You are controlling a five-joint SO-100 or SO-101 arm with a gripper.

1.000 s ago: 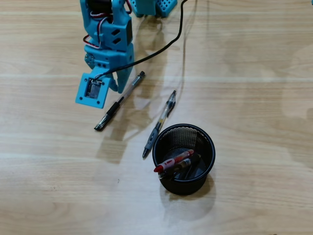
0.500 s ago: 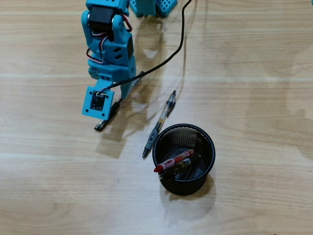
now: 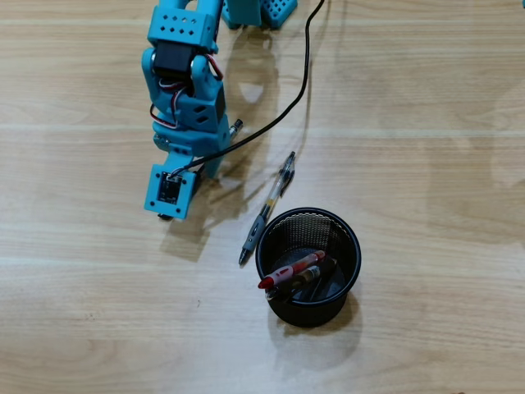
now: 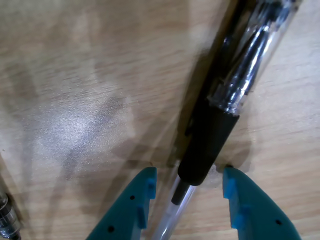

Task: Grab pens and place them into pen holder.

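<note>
Overhead view: two pens [image 3: 293, 275] inside pen holder [image 3: 349, 238], two outside.

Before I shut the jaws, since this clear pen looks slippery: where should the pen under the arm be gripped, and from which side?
Probably on the black rubber sleeve of the pen, from straight above. It lies flat on the table, and in the wrist view the open gripper straddles it, one fingertip on each side. The sleeve looks less slick than the glossy clear barrel.

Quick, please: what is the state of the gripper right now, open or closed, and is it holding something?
Gripper: open, holding nothing; its two fingertips stand on either side of the pen lying on the table.
</note>
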